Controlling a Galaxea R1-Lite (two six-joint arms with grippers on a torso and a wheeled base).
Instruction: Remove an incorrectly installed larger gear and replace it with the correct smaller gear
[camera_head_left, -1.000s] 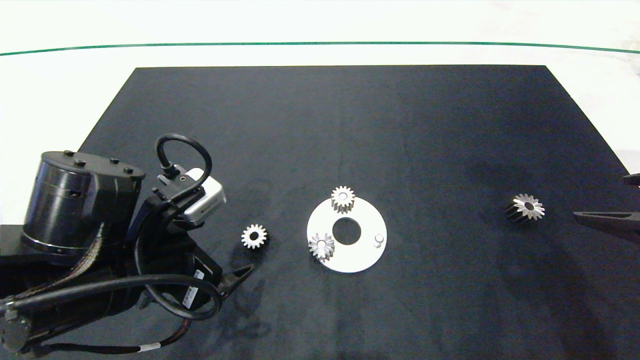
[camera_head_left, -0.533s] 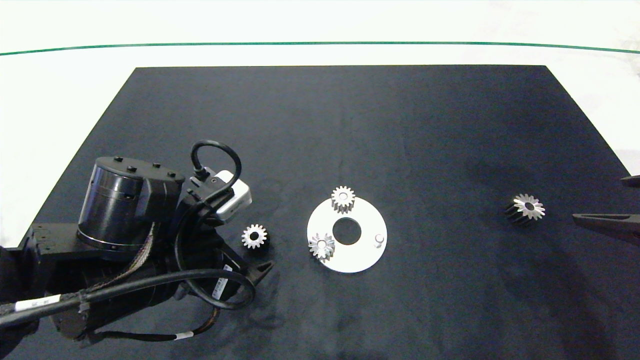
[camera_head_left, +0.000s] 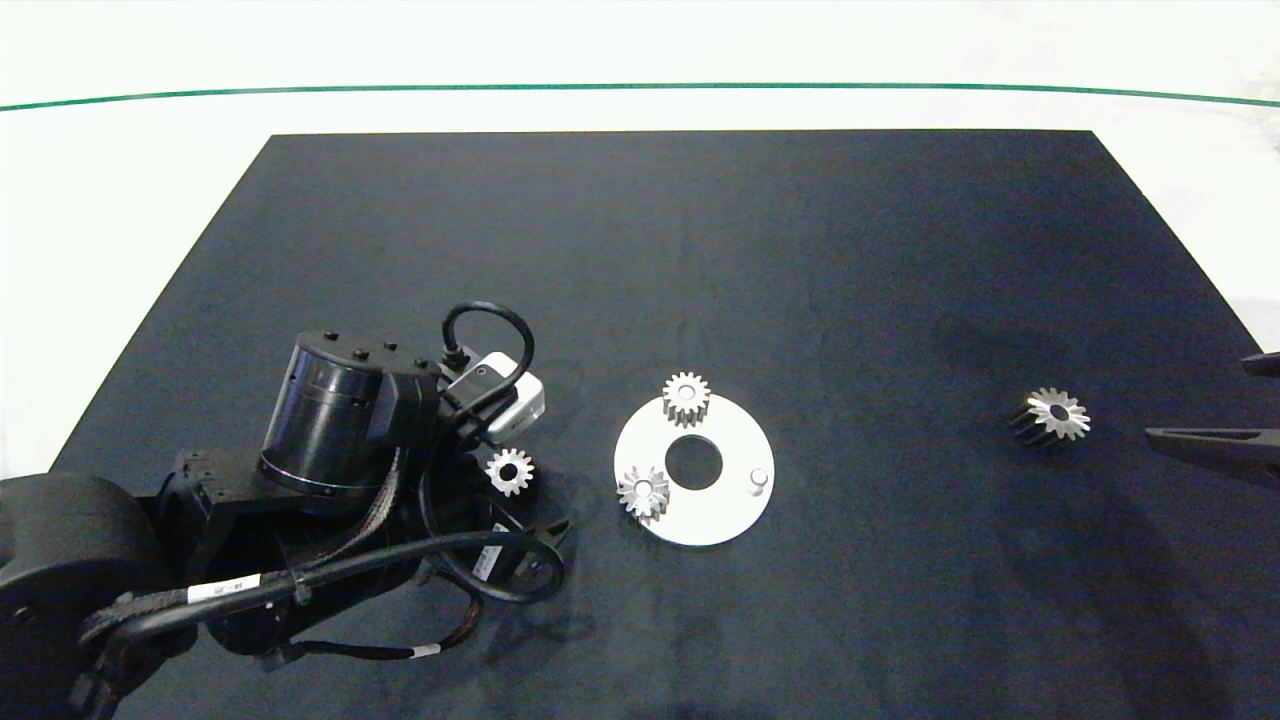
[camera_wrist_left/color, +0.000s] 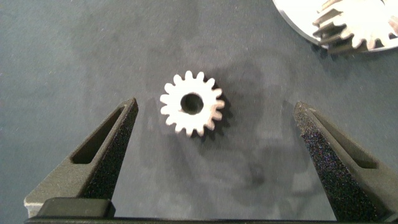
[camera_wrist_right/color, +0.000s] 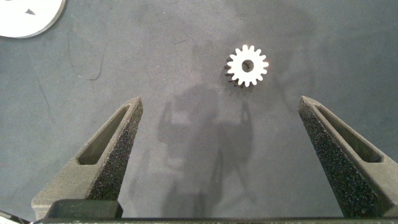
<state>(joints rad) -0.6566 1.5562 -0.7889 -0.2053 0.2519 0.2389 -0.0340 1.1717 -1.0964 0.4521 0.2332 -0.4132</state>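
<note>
Gear work sits on a black mat (camera_head_left: 700, 250) covering the surface. The smaller gear (camera_wrist_left/color: 192, 112) lies flat on the mat, just left of the white disc (camera_head_left: 715, 515), between the spread fingers (camera_wrist_left/color: 106, 149) of the left gripper (camera_wrist_left/color: 214, 118), untouched. The larger gear (camera_head_left: 1050, 416) lies on the mat well right of the disc, near the right gripper (camera_wrist_right/color: 221, 109), whose fingers are also spread. Two more gears (camera_head_left: 686, 397) stand on the disc.

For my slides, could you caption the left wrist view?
Left gripper, open, straddles the smaller gear on the black mat.
</note>
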